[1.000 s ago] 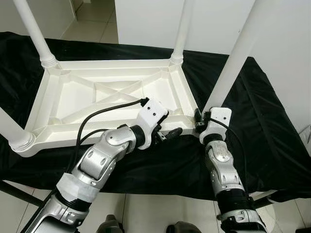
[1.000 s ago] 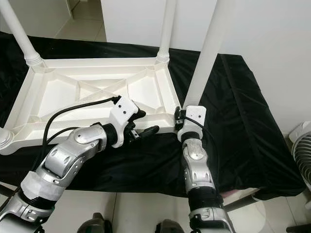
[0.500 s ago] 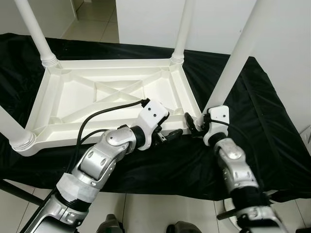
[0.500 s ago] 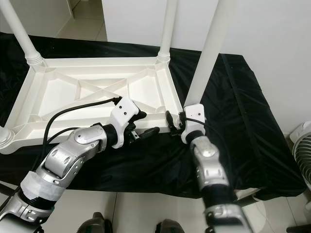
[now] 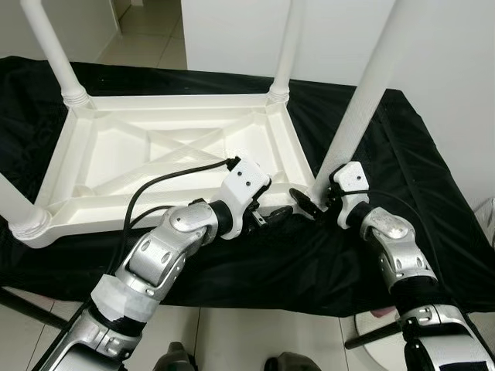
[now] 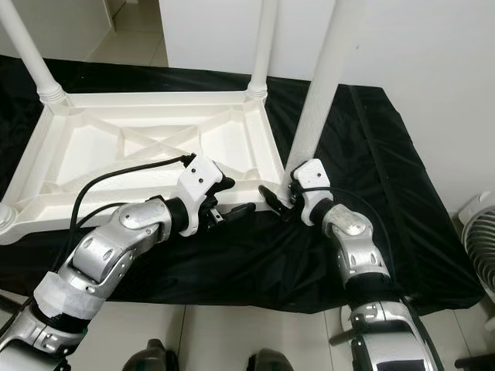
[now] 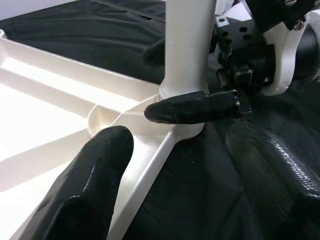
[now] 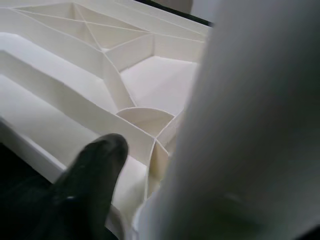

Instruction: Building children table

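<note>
One upturned white plastic tabletop point(image 5: 155, 154), four white table legs standing up from its corners point(image 5: 363, 93), one black cloth point(image 5: 410, 201) beneath, two robot grippers, left gripper point(image 5: 267, 215), right gripper point(image 5: 308, 202)

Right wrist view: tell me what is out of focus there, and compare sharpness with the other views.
Right wrist view: the table leg is a soft pale blur up close, and the black finger is fuzzy; the tabletop's ribs read clearer. Left wrist view: near finger soft. Eye views: evenly lit, sharp.
</note>
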